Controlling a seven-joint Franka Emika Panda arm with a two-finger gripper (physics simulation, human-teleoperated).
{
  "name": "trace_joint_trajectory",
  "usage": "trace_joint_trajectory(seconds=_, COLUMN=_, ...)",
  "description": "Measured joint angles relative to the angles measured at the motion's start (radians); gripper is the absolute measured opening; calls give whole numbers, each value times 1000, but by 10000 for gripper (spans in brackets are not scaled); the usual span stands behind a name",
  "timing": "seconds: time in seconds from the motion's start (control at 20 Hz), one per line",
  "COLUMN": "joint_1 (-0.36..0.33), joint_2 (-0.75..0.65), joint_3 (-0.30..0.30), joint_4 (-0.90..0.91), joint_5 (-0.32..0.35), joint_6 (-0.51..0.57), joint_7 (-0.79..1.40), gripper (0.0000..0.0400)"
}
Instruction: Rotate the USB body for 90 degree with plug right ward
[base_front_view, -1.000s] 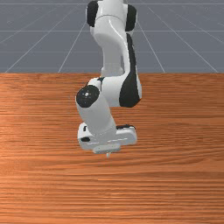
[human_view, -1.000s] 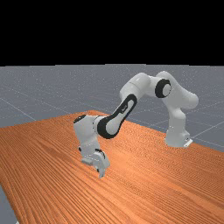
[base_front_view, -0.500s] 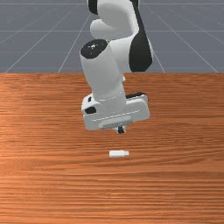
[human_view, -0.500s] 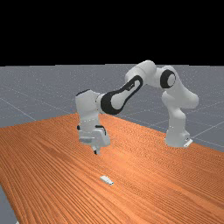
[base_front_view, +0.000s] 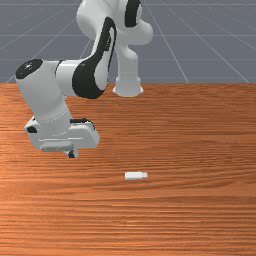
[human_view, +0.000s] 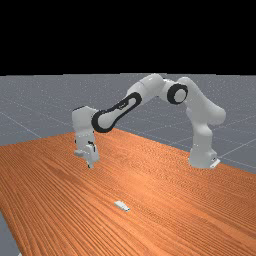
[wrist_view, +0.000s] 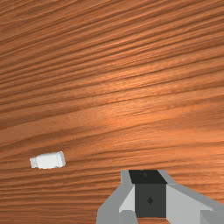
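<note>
The turn looks complete, the white, plastic-looking USB stick (base_front_view: 133, 175) lying plug-right below the front view's centre, the white-and-grey two-finger gripper (base_front_view: 72, 154) closed and empty at left.

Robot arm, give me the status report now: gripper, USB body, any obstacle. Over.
Gripper shut, empty, raised, front view's left of USB body. Body on table, plug toward front view's right. No obstacle seen.

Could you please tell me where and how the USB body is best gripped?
I'd grip the USB body mid-length, from above, closing across its long sides: it lies flat, a slim bar, its narrower plug toward the front view's right.
</note>
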Motion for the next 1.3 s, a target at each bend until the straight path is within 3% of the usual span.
trace_joint_trajectory(seconds=0.25, joint_1=15, joint_2=65, joint_3=3, joint_4=-10, joint_5=-5, joint_6=58, joint_7=-1, gripper=0)
trace_joint_trajectory(seconds=0.55, joint_1=62, joint_2=11, joint_3=21, joint_4=-163, joint_5=4, joint_6=125, joint_7=-6, gripper=0)
trace_joint_trajectory(seconds=1.3, joint_1=212, joint_2=-25, joint_3=63, joint_4=-304, joint_5=-12, joint_6=218, joint_7=70, gripper=0)
